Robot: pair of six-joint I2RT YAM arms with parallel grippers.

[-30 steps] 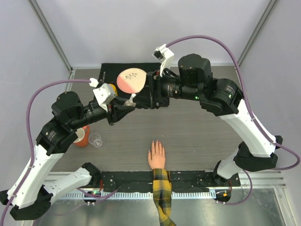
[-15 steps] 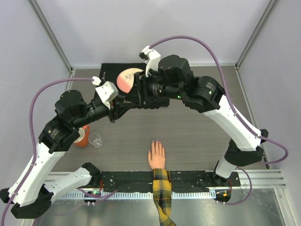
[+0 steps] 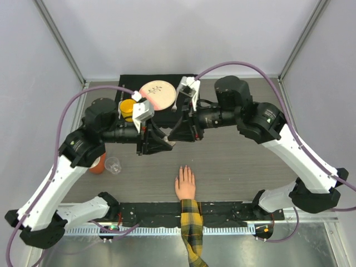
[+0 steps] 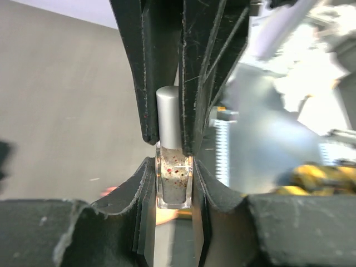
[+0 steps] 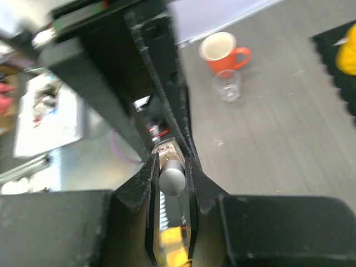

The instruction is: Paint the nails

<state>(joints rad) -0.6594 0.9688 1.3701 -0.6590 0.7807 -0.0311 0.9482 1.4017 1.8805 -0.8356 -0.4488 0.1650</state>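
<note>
We see the grey wood-grain table (image 3: 233,161) with both arms reaching in over its middle, left arm (image 3: 61,178) and right arm (image 3: 295,150), grippers meeting tip to tip above the tabletop. Black mat (image 3: 130,83) sits at the far edge, with a pink plate (image 3: 158,93) on it and a yellow round tub (image 3: 127,107) at its left end. A flesh-coloured hand (image 3: 185,186) lies flat, palm down, near centre, fingers pointing far, with a yellow-and-black plaid sleeve (image 3: 191,222) running off the near edge. Orange mug (image 5: 222,53) is near left, partly under the left arm, and a clear glass (image 3: 113,164) stands just beside it on its right. Left gripper (image 4: 173,167) is clamped on the glass body of a nail polish bottle (image 4: 174,183), clear with red specks. Right gripper (image 5: 171,164) is clamped on that bottle's silver cap (image 4: 168,117). The cap sits on the bottle; we can't tell if it is loosened. The nails (image 3: 186,167) tip the fingers at the hand's far end, nearer than the held bottle and apart from it; we can't make out any paint on them at this size.
</note>
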